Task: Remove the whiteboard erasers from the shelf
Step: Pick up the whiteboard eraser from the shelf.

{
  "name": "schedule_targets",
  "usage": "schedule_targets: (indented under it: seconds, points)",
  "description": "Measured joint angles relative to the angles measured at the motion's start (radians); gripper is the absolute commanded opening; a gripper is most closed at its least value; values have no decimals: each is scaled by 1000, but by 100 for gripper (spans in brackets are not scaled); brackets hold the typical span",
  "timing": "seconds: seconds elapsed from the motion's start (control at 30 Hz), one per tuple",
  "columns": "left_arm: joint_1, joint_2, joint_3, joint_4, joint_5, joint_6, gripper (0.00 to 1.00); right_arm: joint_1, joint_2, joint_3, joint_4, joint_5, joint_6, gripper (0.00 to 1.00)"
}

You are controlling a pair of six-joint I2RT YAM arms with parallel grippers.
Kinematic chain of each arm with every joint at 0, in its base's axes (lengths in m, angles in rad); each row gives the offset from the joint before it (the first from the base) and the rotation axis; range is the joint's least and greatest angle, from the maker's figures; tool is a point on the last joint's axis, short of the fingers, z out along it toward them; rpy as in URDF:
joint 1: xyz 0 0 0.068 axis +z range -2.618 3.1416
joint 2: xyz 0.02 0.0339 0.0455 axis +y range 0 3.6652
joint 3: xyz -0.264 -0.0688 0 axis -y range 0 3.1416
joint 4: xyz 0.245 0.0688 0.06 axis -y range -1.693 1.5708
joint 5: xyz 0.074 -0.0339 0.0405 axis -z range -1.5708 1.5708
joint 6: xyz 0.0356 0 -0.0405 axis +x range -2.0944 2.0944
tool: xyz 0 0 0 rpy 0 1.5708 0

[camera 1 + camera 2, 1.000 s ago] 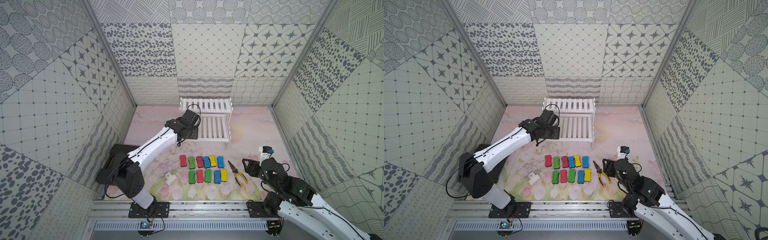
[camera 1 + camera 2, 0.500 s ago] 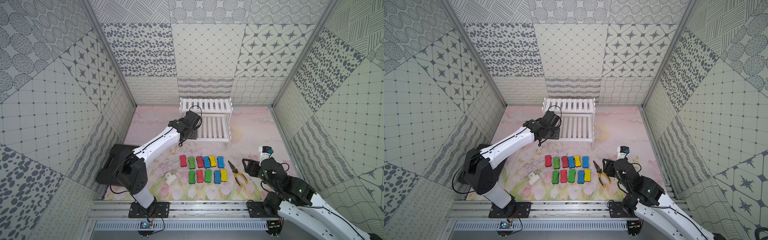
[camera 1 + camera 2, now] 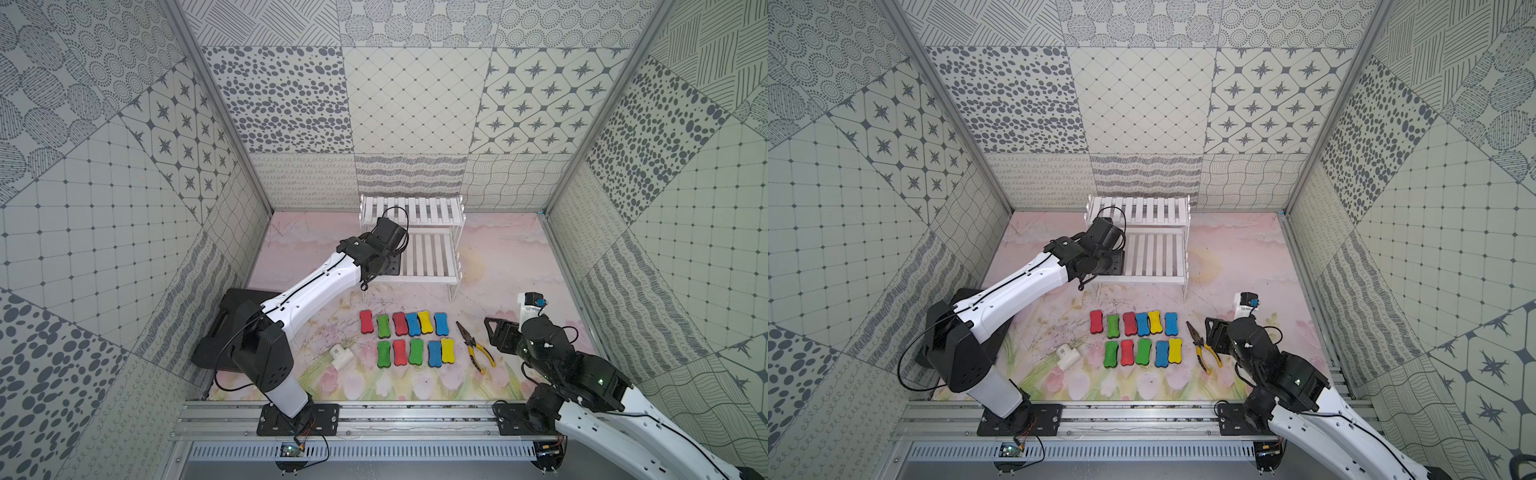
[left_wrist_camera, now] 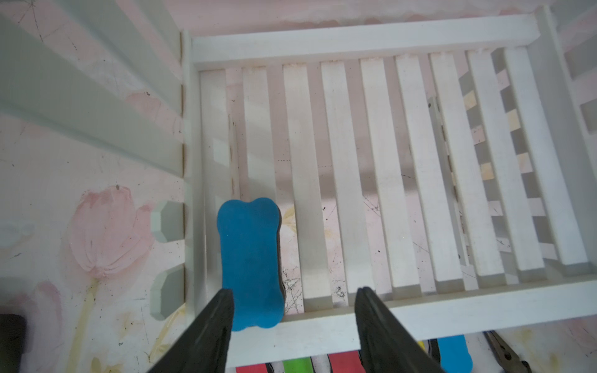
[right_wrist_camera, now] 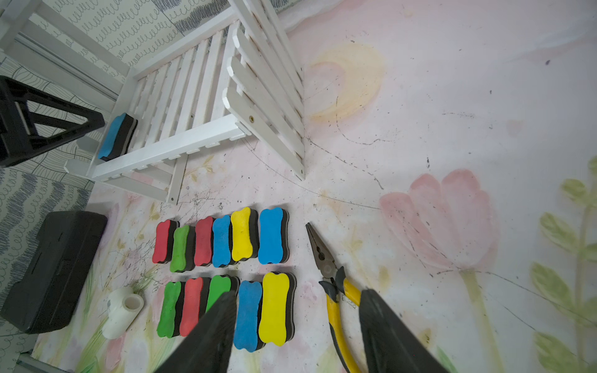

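Left pincer (image 4: 292, 290): spread wide, poised over the front rail of the lower tier, pinching nothing.
Left finger (image 4: 213, 323): overlaps a corner of the blue eraser in the left wrist view; contact cannot be told.
Blue eraser (image 4: 248, 258): on the lower tier of the shelf (image 3: 428, 249), at the end nearest the left arm, blue face up, lengthwise along the slats, one end over the front rail.
Right pincer (image 5: 295, 292): spread, held above the worktop (image 3: 519, 257) near the pliers (image 3: 471, 344), pinching nothing.
Rear row (image 3: 401, 323): six erasers flat on the worktop in front of the shelf, coloured faces up, close side by side.
Front row (image 3: 415, 351): five erasers, same orientation, just in front of the rear row.
White block (image 3: 341, 356): on the worktop beside the front row.
Black case (image 5: 55, 268): at the worktop edge beneath the left arm.
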Motion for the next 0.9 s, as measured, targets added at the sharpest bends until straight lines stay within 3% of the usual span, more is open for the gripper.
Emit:
schedule_targets:
  seconds: [0.4,0.57,0.7,0.9]
  points:
    - [31,84,39,-51,-31,-1,65,0,-4,0,0,1,0,65]
    - [31,111,39,-62,-40,-4,57,0,-9,0,0,1,0,65]
    - [32,119,37,-64,-43,-7,43,0,-16,0,0,2,0,65]
    - [32,119,36,-65,-46,-5,37,0,-17,0,0,2,0,65]
